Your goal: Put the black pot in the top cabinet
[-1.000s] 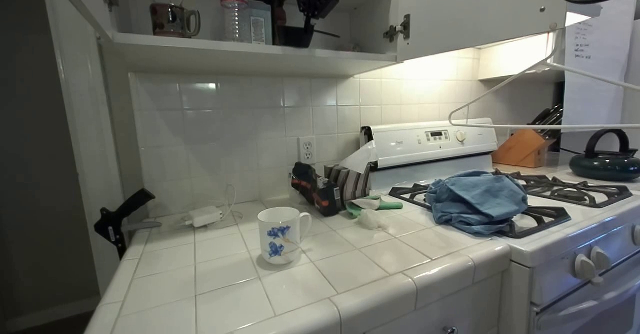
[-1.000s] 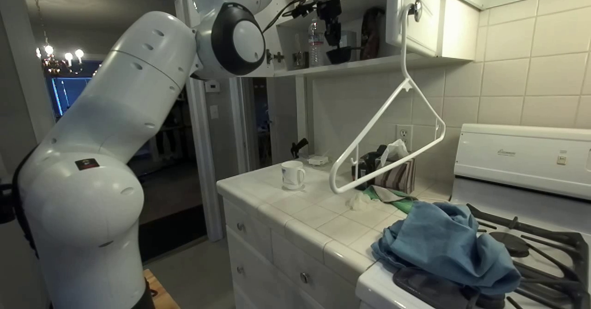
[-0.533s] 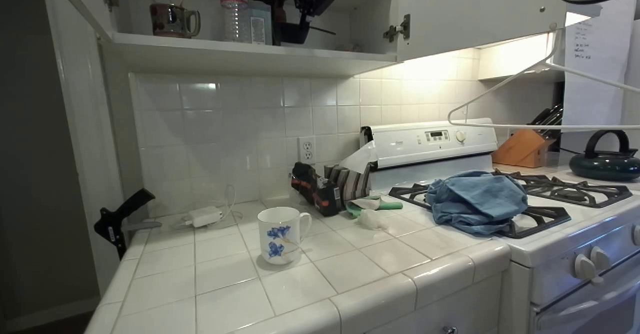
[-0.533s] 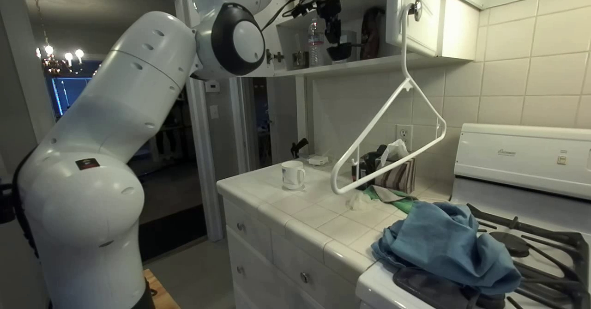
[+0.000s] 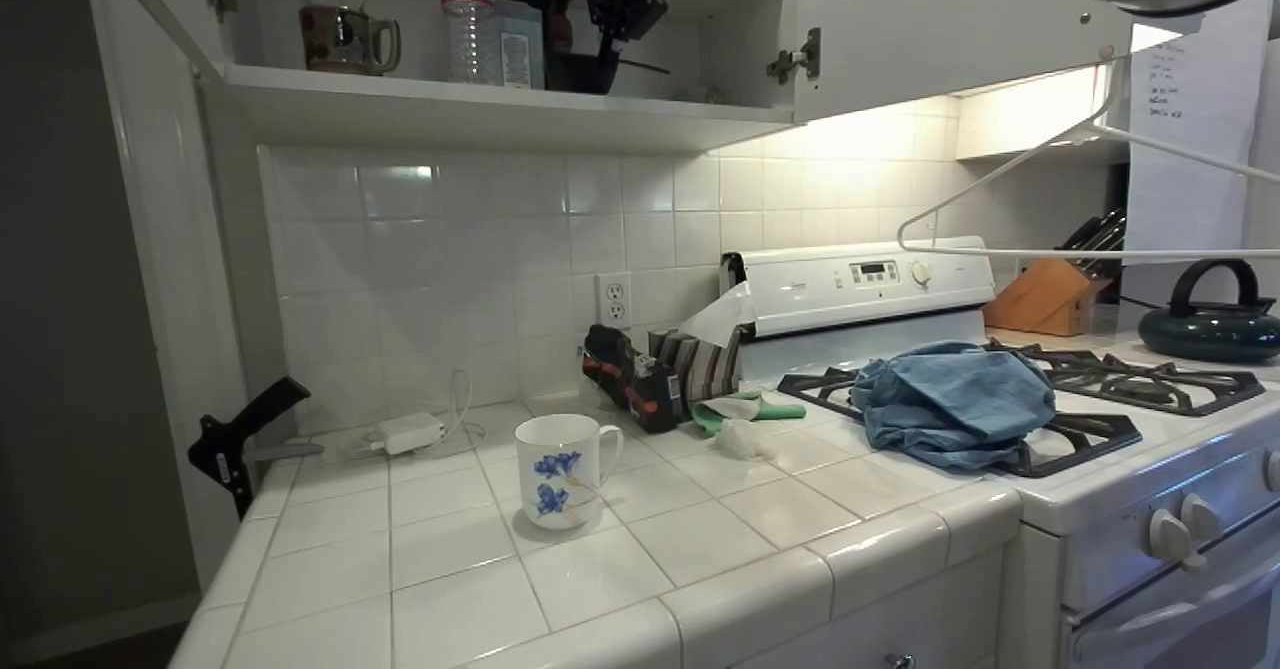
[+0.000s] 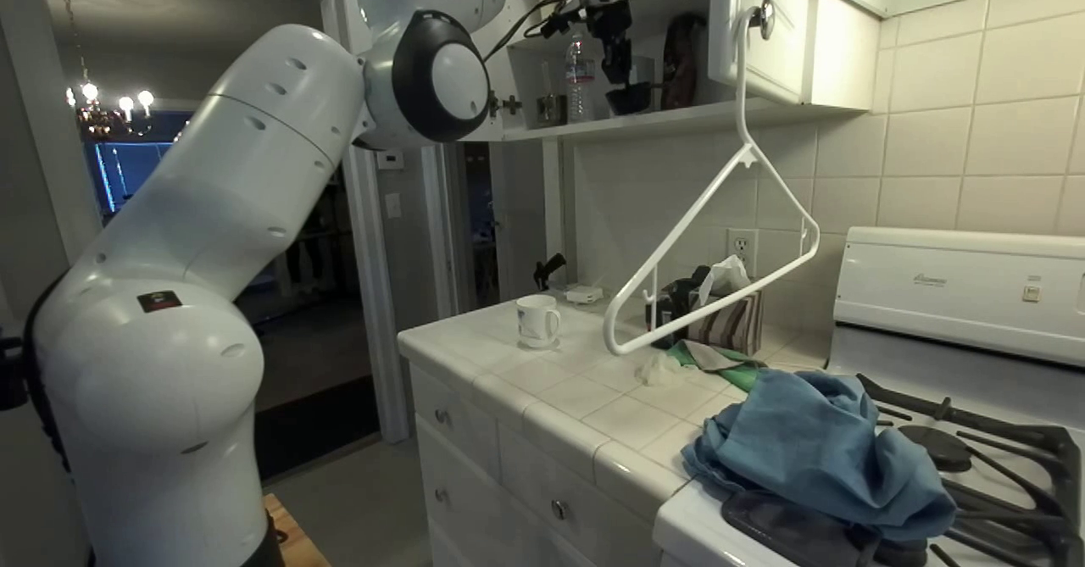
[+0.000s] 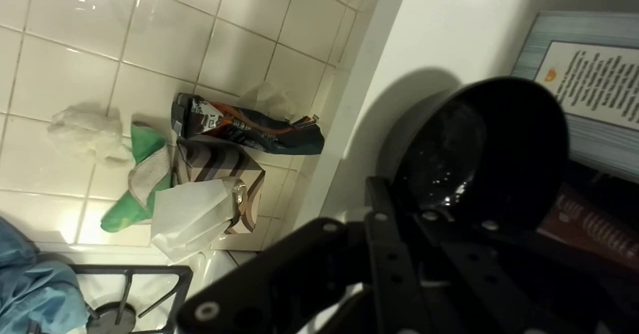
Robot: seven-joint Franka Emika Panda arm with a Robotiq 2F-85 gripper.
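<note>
Clamping the black pot by its rim, the hand holds it inside the cabinet, near the box, handle pointing right; the rim hold probably leaves the base free for setting down. Whether it touches the shelf I cannot tell.

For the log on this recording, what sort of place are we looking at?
A kitchen, most likely in a home. The gas stove and wooden knife block mark it as a kitchen, while the chandelier in the background suggests a home rather than a workplace.
</note>
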